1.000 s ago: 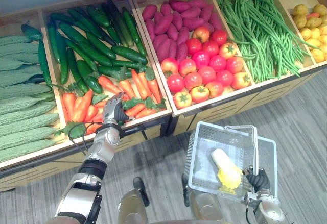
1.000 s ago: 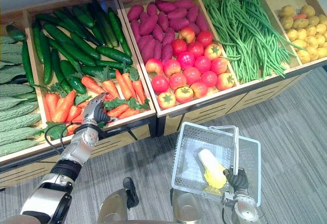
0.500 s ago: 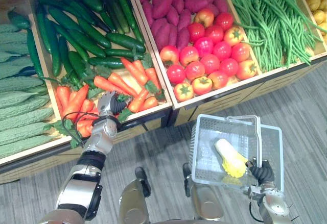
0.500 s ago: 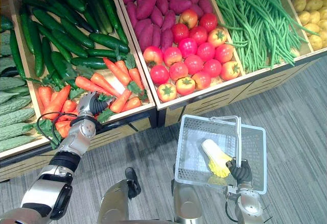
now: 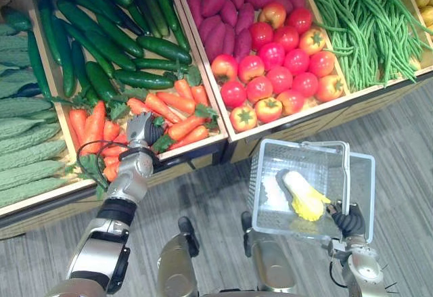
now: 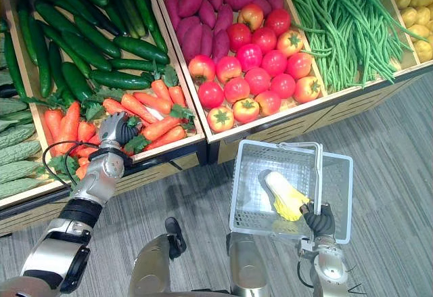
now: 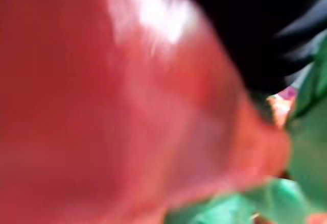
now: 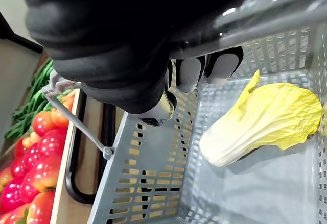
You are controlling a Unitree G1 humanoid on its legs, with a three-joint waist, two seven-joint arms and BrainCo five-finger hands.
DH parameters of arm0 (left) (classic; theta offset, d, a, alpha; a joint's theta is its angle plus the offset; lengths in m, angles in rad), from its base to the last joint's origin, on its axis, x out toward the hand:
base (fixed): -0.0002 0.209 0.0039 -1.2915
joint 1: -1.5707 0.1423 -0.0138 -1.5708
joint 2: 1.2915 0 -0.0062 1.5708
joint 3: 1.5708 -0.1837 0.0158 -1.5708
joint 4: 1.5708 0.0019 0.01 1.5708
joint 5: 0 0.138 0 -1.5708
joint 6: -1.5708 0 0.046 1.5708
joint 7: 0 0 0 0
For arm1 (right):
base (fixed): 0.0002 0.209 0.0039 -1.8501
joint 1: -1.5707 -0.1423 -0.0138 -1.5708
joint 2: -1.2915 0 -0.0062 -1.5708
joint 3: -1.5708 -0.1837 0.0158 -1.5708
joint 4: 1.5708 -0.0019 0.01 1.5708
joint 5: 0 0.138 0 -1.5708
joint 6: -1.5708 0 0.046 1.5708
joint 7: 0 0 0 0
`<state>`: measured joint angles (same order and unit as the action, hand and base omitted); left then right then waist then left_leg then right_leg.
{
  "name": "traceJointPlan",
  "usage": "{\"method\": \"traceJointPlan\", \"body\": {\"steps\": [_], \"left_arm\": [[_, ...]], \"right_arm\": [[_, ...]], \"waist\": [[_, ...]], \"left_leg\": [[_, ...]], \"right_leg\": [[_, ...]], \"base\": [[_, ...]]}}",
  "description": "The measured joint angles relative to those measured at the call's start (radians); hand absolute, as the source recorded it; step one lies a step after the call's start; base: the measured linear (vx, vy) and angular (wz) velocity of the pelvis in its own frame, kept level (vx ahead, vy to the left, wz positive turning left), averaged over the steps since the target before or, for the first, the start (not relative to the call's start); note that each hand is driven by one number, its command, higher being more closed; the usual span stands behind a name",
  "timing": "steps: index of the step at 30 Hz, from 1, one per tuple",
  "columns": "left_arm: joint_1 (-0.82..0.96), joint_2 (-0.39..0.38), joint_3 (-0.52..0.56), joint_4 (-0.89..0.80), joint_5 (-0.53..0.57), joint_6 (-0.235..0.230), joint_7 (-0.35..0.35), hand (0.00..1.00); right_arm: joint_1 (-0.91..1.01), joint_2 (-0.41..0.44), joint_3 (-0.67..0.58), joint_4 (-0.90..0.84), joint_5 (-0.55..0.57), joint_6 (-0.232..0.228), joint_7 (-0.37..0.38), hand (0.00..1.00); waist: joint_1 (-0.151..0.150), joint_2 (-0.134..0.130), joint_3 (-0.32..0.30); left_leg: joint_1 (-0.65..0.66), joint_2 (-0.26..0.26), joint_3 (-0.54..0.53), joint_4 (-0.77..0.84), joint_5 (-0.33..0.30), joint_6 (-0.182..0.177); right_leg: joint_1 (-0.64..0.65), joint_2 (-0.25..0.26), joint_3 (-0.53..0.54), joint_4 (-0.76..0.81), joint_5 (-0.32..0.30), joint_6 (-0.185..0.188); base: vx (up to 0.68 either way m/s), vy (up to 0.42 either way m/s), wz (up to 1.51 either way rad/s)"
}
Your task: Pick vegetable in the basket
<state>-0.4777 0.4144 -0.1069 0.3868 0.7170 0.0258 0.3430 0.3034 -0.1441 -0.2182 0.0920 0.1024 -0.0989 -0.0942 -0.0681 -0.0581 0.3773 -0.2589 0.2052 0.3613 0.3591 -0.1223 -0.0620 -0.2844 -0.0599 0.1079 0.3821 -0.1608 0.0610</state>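
Carrying basket [image 5: 260, 190]: right hand [image 5: 348, 220] curled round handle [image 5: 346, 175]; cabbage [image 5: 301, 194] inside.
Left hand [image 5: 141, 129]: among carrots [image 5: 179, 126], grip hidden, cannot tell.
Remaining: next pick into basket.

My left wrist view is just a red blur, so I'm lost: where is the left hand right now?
Observer: The left hand is down on the carrots, at the front of the bin they share with the cucumbers.
Operator: And the basket?
Observer: The right hand is curled round the handle of the grey basket, held over the floor in front of the tomatoes.
Operator: Anything in it?
Observer: One napa cabbage, pale stalk and yellow leaves, lying on the bottom.
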Motion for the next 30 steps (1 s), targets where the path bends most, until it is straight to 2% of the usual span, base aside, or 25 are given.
{"method": "traceJointPlan", "body": {"steps": [2,5,11,15,18,21,23,27,28,30], "left_arm": [[0.031,0.000,0.008,-0.155,0.000,0.000,0.040,1.00],[0.052,-0.002,0.035,-0.279,0.000,-0.004,0.077,1.00],[0.080,-0.035,0.082,-0.364,0.000,0.003,0.115,1.00],[0.149,-0.108,0.107,-0.504,-0.012,-0.008,0.139,1.00],[0.215,-0.197,0.109,-0.579,-0.098,-0.053,0.151,1.00],[0.282,-0.247,0.097,-0.646,-0.149,-0.083,0.167,1.00],[0.326,-0.294,0.065,-0.682,-0.190,-0.113,0.166,1.00],[0.345,-0.339,-0.020,-0.697,-0.239,-0.137,0.161,1.00],[0.349,-0.353,-0.042,-0.699,-0.245,-0.145,0.160,1.00],[0.357,-0.355,-0.091,-0.699,-0.256,-0.154,0.150,1.00]], "right_arm": [[0.001,0.018,0.000,0.000,0.000,0.000,-0.002,1.00],[0.013,0.022,-0.001,0.001,0.000,-0.004,-0.006,1.00],[0.013,0.025,-0.015,0.041,0.000,-0.006,-0.009,1.00],[0.021,0.040,-0.021,0.082,0.000,-0.001,-0.009,1.00],[0.030,0.059,-0.022,0.080,0.000,0.003,-0.009,1.00],[0.024,0.060,-0.021,0.052,0.000,0.009,-0.010,1.00],[0.035,0.060,-0.020,-0.039,-0.005,0.023,-0.012,1.00],[0.040,0.059,-0.015,-0.178,-0.014,0.027,-0.017,1.00],[0.036,0.060,-0.009,-0.202,-0.014,0.027,-0.018,1.00],[0.024,0.060,0.007,-0.228,-0.016,0.027,-0.021,1.00]], "waist": [[0.002,0.000,0.000],[0.000,0.001,-0.001],[-0.002,0.004,-0.004],[-0.007,0.007,-0.047],[-0.017,0.002,-0.080],[-0.011,0.005,-0.091],[-0.008,0.011,-0.102],[-0.013,0.012,-0.117],[-0.021,0.011,-0.119],[-0.028,0.007,-0.123]], "left_leg": [[0.017,-0.002,-0.001,-0.006,0.000,0.000],[0.043,-0.011,-0.004,-0.013,0.000,0.000],[0.057,-0.019,-0.008,-0.012,0.001,0.001],[0.065,-0.027,-0.005,-0.017,0.001,0.001],[0.098,-0.026,0.020,-0.020,-0.004,0.001],[0.122,0.007,0.079,0.026,-0.046,-0.007],[0.141,0.058,0.166,0.092,-0.106,-0.013],[0.180,0.113,0.311,0.165,-0.165,-0.013],[0.197,0.131,0.351,0.174,-0.173,-0.010],[0.240,0.141,0.432,0.177,-0.180,-0.005]], "right_leg": [[0.015,0.000,-0.001,0.001,-0.002,0.002],[0.040,-0.002,-0.005,0.003,-0.009,0.009],[0.051,-0.001,-0.007,0.011,-0.013,0.011],[0.053,-0.005,0.001,0.008,-0.013,0.011],[0.072,-0.001,0.033,0.000,-0.009,0.015],[0.072,0.028,0.091,-0.001,-0.002,0.023],[0.054,0.073,0.182,0.004,0.010,0.032],[0.011,0.126,0.304,0.013,0.035,0.051],[-0.003,0.119,0.283,0.012,0.039,0.046],[-0.037,0.028,0.089,0.005,0.046,0.001]], "base": [[0.00,0.000,0.00],[0.00,-0.005,0.04],[-0.02,-0.007,0.01],[0.00,0.006,-0.02],[0.00,0.019,-0.24],[-0.04,0.023,-0.72],[-0.08,0.065,-1.23],[-0.04,0.079,-1.25],[-0.02,0.056,-1.20],[-0.02,0.081,-1.18]]}}
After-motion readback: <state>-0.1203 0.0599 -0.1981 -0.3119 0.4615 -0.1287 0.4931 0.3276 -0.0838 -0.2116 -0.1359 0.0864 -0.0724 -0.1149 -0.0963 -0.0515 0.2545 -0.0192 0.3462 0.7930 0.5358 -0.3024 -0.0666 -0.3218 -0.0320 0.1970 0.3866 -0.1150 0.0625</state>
